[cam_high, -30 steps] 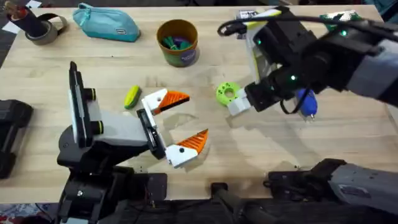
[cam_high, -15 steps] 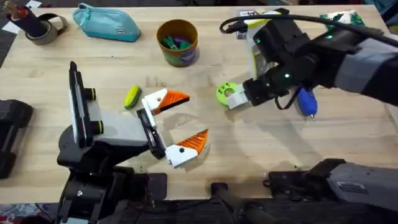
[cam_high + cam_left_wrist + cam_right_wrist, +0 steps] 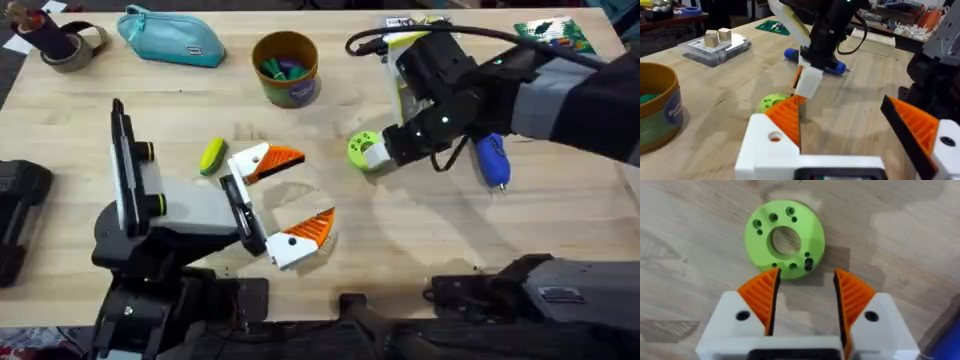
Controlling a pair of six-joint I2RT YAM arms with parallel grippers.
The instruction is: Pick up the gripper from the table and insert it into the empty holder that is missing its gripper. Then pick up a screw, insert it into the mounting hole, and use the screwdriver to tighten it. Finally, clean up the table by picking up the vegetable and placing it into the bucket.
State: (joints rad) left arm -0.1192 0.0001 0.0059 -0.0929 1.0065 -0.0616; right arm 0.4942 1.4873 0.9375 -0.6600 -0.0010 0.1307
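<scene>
My right gripper (image 3: 805, 297) hovers spread and empty beside the lime-green ring (image 3: 785, 238) at frame centre, so I should reach for the ring, not the vegetable (image 3: 212, 156), which lies beside my open left gripper (image 3: 295, 190).

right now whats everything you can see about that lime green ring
The lime-green ring looks like a flat plastic disc with a large round centre hole and several small holes around it, one holding something dark. It lies flat on the wooden table, right of centre. The right gripper hangs open just beside it, its fingers not touching it.
</scene>
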